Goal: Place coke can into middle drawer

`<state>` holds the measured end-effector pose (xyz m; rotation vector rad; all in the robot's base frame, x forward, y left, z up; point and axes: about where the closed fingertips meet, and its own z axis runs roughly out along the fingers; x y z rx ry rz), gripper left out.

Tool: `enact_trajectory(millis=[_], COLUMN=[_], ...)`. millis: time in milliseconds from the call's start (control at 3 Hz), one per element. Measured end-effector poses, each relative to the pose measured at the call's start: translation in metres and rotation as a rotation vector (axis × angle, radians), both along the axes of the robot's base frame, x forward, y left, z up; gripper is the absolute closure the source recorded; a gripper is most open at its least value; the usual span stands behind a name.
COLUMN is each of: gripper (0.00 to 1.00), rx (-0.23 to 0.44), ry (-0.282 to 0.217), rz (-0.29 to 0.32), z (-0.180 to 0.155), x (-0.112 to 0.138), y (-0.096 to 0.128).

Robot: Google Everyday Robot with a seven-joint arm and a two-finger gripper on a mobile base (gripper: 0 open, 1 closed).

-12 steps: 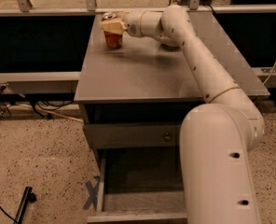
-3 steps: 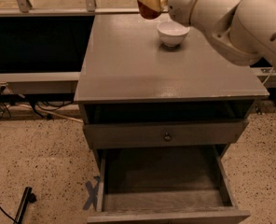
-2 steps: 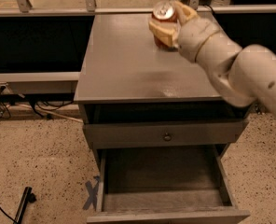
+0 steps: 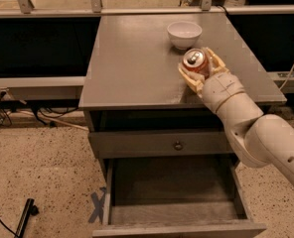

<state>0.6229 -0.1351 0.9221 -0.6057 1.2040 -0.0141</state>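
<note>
Because a thin-walled soda can is light, smooth and easily dented, you want the squeeze firm but no harder than needed, across the middle of the body rather than near the rim, which is how the gripper (image 4: pixel 200 67) has it now: its pale fingers (image 4: pixel 187 78) sit on opposite sides of the coke can (image 4: pixel 194 59), pinching it. The can's silver top is turned toward the camera at about 4 o'clock on the grey tabletop (image 4: pixel 132 58), near the front edge; whether its base touches the wood, you cannot tell. A white bowl (image 4: pixel 184 33) stands just beyond it at 12 o'clock from the can, close enough to clip on a careless swing. The middle drawer (image 4: pixel 172 195) is pulled open at 6 o'clock, below a closed drawer front with a round knob (image 4: pixel 177 145); its plank floor looks flat and bare. Speckled flooring (image 4: pixel 42 172) surrounds the cabinet, with a dark tool (image 4: pixel 25 223) at 8 o'clock.
</note>
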Motion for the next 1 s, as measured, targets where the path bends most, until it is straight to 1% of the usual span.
enact_trajectory(millis=[333,667,1000], gripper=[1.00,1.00,1.00], rx=[0.007,0.034,0.109], ry=[0.004,0.004,0.006], rz=[0.002,0.007,0.043], z=[0.000,0.002,0.016], x=[0.000,0.003,0.011], y=[0.000,-0.002,-0.022])
